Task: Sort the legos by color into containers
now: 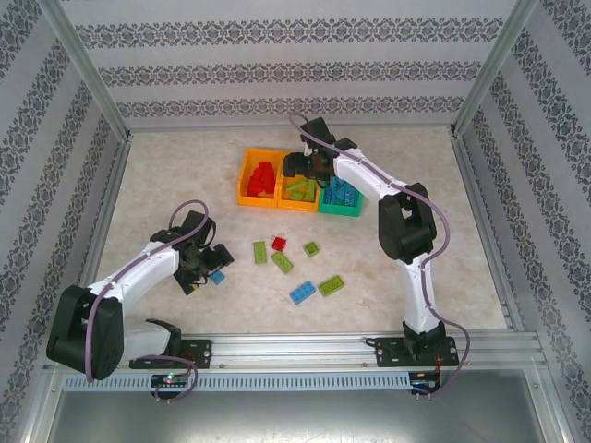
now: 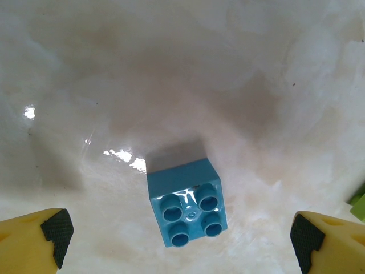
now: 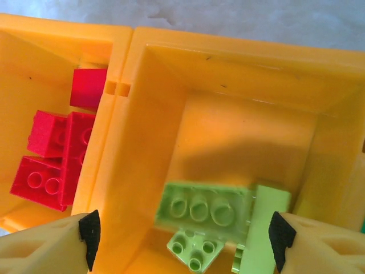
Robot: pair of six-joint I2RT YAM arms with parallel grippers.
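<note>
Sorting is well along in the top external view: red legos fill the left orange bin (image 1: pixel 242 190), lime ones lie in the middle orange bin (image 1: pixel 296 208), and blue ones sit in the green bin (image 1: pixel 341 212). The right gripper (image 1: pixel 309 170) hangs over the middle bin. The left gripper (image 1: pixel 205 266) is low over a small blue brick (image 1: pixel 218 276) on the table (image 1: pixel 166 185). Six loose legos (image 1: pixel 283 262) lie between the arms.

From the left wrist, the blue two-by-two brick (image 2: pixel 186 210) sits studs-up between the left fingers (image 2: pixel 56 235), which are spread wide and clear of it. This step looks like a pick: lower, centre, then close on the brick's sides.

From the right wrist, the jaws stand apart above the lime legos (image 3: pixel 205 208), clamping nothing. A drop-off seems done here; next it should lift clear of the bin walls and go for a loose lime brick.
</note>
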